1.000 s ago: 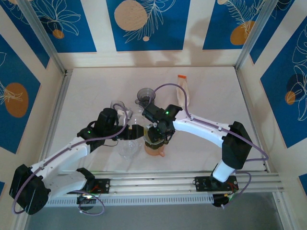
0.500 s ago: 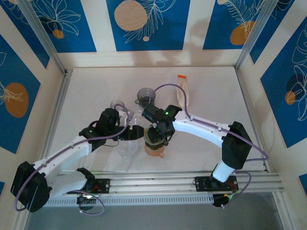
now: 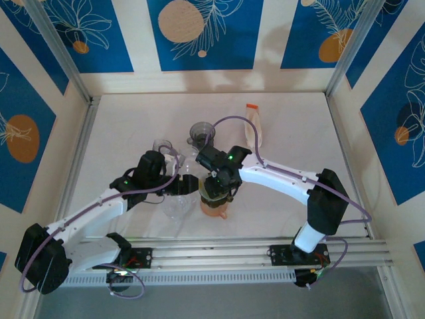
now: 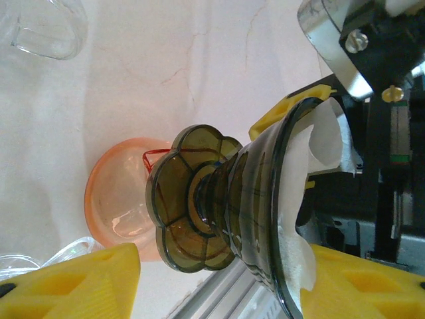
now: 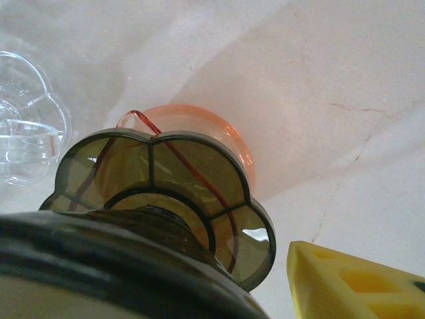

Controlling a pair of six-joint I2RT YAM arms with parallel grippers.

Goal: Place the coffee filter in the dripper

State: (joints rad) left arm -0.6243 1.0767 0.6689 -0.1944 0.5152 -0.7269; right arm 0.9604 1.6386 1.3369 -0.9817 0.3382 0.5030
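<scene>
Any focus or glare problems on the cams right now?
Right wrist: dripper near rim a dark blur along the bottom, scalloped foot sharp with a small glint. Left wrist: dripper and filter crisp, claw fingers soft. Top view: even light, soft shadows.

Pale marbled tabletop (image 3: 299, 126), faint veins, soft shadows. 3 walls enclose it: cream boards (image 3: 136, 40) carrying blue panels (image 3: 202, 33) with white leaf outlines and peach-orange discs (image 3: 180, 20). Silver frame posts (image 3: 56, 48) slant down at both back corners. Ribbed aluminium rail (image 3: 219, 249) along near edge, grey floor strip (image 3: 219, 302) below. Light even, diffuse
</scene>
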